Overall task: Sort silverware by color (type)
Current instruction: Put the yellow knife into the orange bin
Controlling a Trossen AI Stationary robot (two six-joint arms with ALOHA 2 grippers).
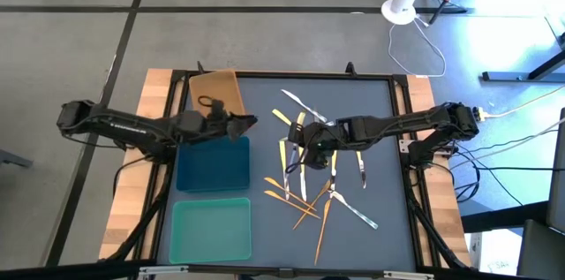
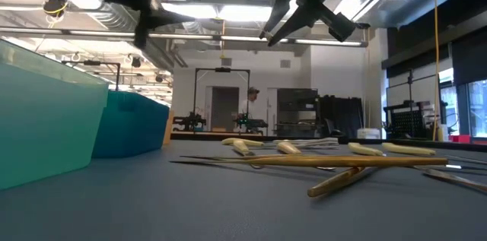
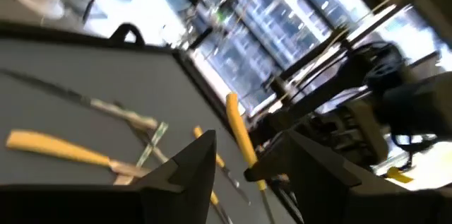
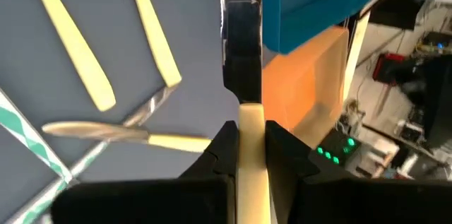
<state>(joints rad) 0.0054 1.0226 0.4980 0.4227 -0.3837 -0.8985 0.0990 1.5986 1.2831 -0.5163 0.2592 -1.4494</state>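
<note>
Brown (image 1: 221,91), blue (image 1: 212,164), teal trays (image 1: 211,230)

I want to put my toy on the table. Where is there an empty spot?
The mat is bare between the brown tray and the silverware, and beside the teal tray. The blue tray looks empty too. It's crowded mid-right, where the right end effector holds a yellow-handled knife.
</note>
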